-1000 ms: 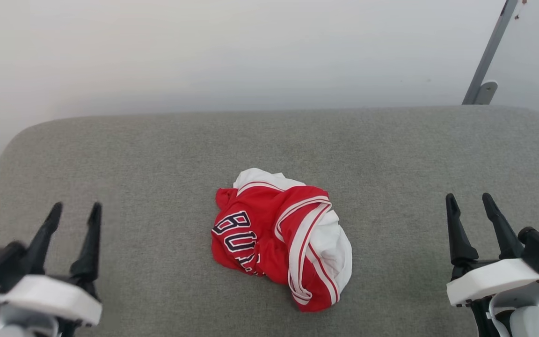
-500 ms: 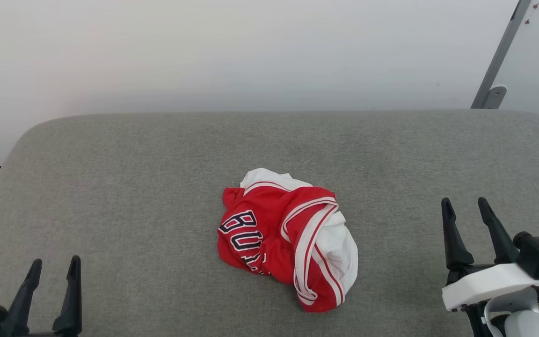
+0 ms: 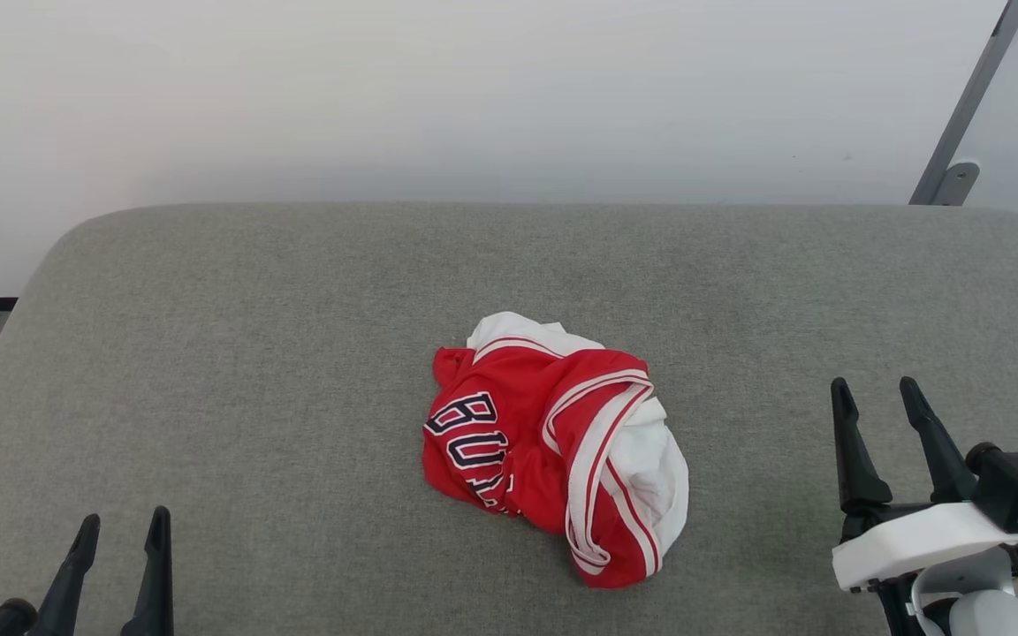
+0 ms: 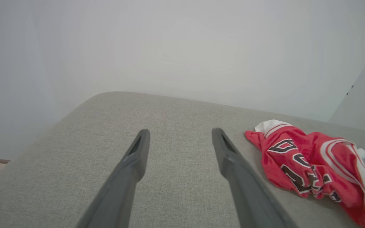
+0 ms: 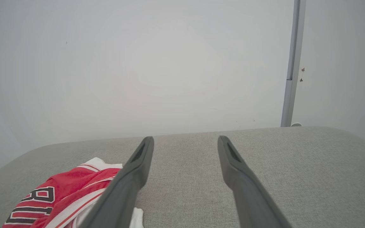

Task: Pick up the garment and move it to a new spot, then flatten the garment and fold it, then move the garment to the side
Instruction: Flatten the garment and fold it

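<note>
While the red sleeveless jersey with striped trim is found heaped at frame centre on the grey fabric cushion, no step is judged done; lifting, flattening, folding and side placement are outstanding. Fingers of left gripper, lower left, and right gripper, lower right, are parted wide, with nothing held.

Red jersey crumpled mid-cushion, white inside showing, "BU" lettering visible.

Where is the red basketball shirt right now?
The garment lies crumpled near the middle of the grey cushioned surface in the head view, between the open left gripper and right gripper, touching neither.
</note>
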Available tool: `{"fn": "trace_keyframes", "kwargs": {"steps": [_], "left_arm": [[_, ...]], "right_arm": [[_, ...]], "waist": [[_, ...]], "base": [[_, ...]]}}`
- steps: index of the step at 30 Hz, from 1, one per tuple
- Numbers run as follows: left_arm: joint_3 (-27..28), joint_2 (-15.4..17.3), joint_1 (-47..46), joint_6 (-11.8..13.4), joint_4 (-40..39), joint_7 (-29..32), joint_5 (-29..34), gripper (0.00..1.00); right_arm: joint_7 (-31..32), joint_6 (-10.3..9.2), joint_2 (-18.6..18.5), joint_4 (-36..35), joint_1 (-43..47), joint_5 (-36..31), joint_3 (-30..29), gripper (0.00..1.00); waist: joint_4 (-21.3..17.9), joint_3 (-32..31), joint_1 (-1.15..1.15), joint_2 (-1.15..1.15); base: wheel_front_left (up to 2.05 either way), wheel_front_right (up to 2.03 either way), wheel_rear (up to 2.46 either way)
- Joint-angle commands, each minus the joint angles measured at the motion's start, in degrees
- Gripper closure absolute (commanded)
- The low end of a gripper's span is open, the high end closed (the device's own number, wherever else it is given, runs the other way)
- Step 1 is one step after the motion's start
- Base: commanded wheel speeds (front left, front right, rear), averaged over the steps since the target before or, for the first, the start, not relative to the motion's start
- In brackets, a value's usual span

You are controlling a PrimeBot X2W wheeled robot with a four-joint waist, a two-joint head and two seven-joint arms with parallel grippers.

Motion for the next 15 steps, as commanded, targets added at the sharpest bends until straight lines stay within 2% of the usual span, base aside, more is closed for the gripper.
{"fn": "trace_keyframes", "kwargs": {"steps": [1, 8, 15], "left_arm": [[0.3, -0.1, -0.7, -0.4, 0.0, -0.4, 0.4, 0.00], [0.8, -0.9, -1.0, -0.7, -0.3, -0.4, 1.2, 0.00], [0.3, -1.5, -1.2, -0.8, -0.5, -0.4, 1.1, 0.00]], "right_arm": [[-0.4, -0.01, 0.0, 0.1, 0.6, -0.1, 0.1, 0.00], [0.8, 0.00, -0.4, 0.3, 0.3, -0.1, 1.6, 0.00], [4.3, 0.00, -1.6, 0.1, -0.3, 0.4, 5.6, 0.00]], "waist": [[0.1, 0.0, 0.00, 0.00], [0.4, 0.2, 0.00, 0.00], [1.7, 0.5, 0.00, 0.00]], "base": [[0.00, 0.00, 0.00], [0.00, 0.00, 0.00], [0.00, 0.00, 0.00]]}}
